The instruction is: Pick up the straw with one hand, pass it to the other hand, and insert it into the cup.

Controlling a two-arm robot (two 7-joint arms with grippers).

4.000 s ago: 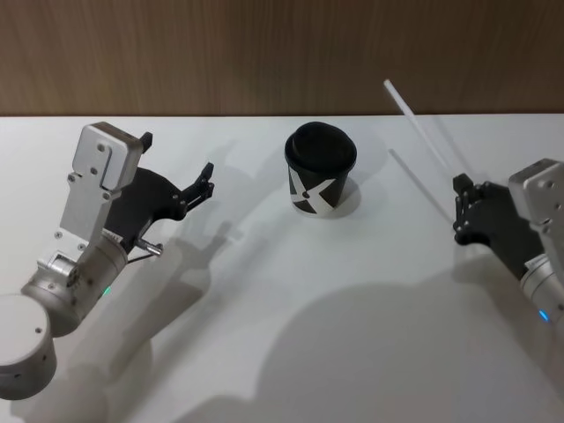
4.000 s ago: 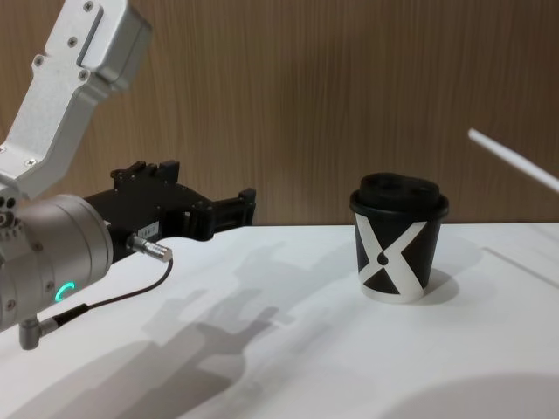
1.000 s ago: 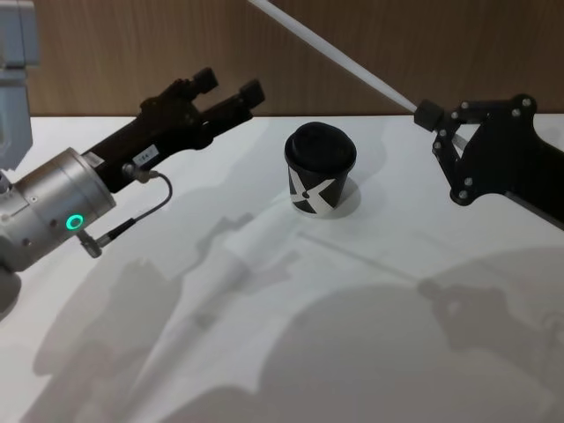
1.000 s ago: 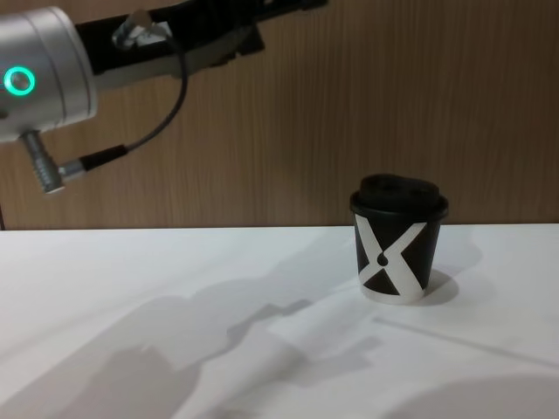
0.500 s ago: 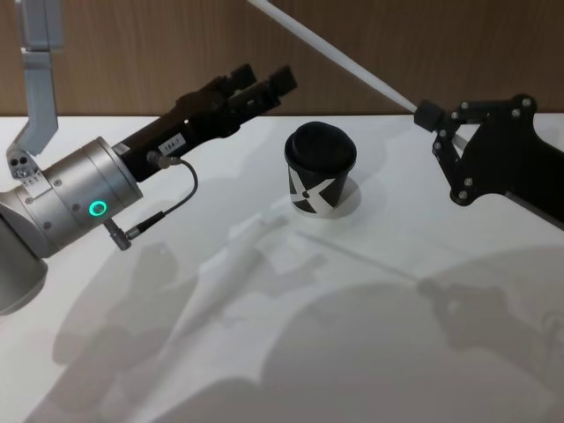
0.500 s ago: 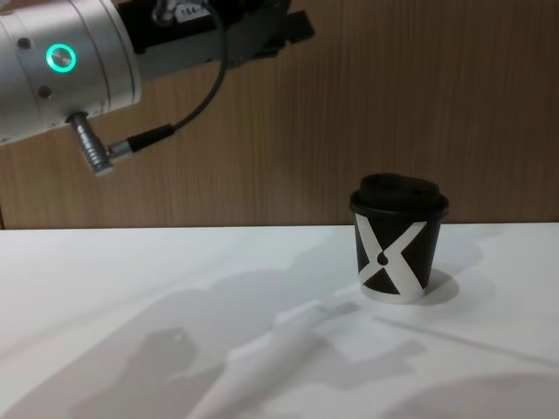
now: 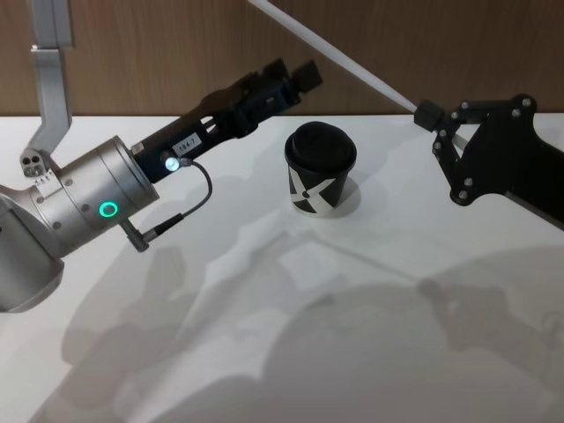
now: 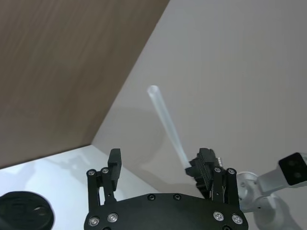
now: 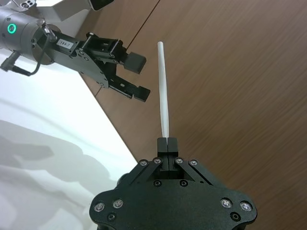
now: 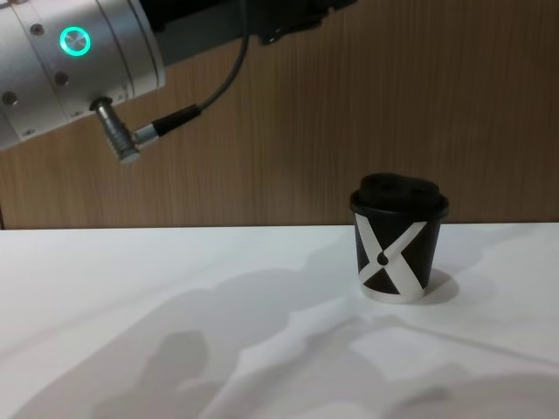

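Head view shows the right gripper [image 7: 426, 114] at the right side of the frame, raised above the white table [image 7: 370, 344], and its two black fingers are pressed together on the lower end of the thin white straight straw [image 7: 339, 57]. From this grip the straw rises slantwise toward the upper centre of the frame, in front of the brown wooden wall [image 7: 476, 44], and its upper end goes out at the top edge. The left gripper [image 7: 292, 76] reaches in from the left side, on a silver arm with a green ring light [image 7: 107, 210], and it is in the upper centre, above and a little left of the small black paper cup with a white X mark and a black domed lid [image 7: 321, 172]. Its fingers stand apart with nothing between them. In the right wrist view these open fingers are near the middle part of the straw, but a small gap separates them from it. The cup stands upright on the table in the centre of the frame, below the straw and apart from both grippers. In the chest view the cup is right of centre, and the silver left arm fills the upper left corner.
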